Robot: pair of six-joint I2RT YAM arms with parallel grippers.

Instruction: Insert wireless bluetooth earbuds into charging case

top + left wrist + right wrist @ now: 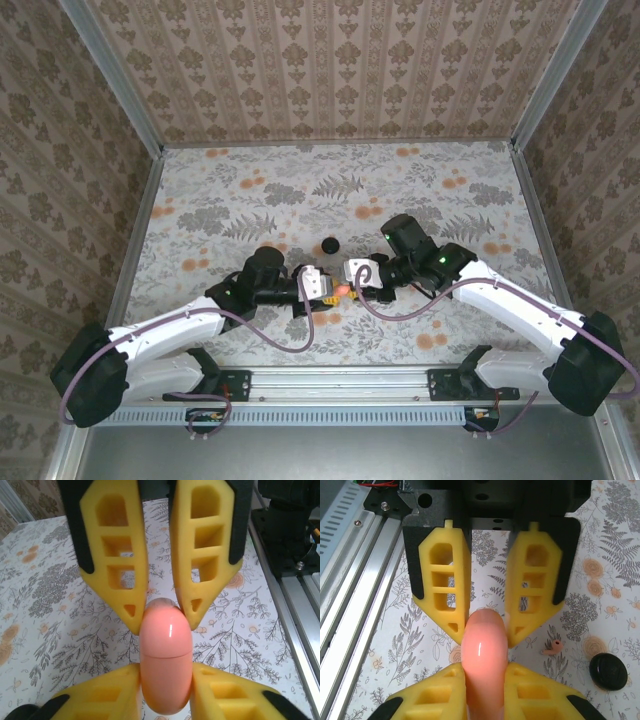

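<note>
The salmon-pink charging case (166,660) hangs above the table with its lid closed, held from both ends. My left gripper (166,675) is shut on its lower half, one yellow finger on each side. My right gripper (485,675) clamps the case (484,652) from the opposite end. In the top view the two grippers, left (322,285) and right (362,277), meet tip to tip around the case (342,291). One tiny pink earbud (552,647) lies on the tablecloth to the right of the case in the right wrist view.
A flat black round disc (608,671) lies on the floral tablecloth near the earbud, and it sits just beyond the grippers in the top view (330,244). The aluminium rail (340,378) runs along the near edge. Patterned walls enclose the table.
</note>
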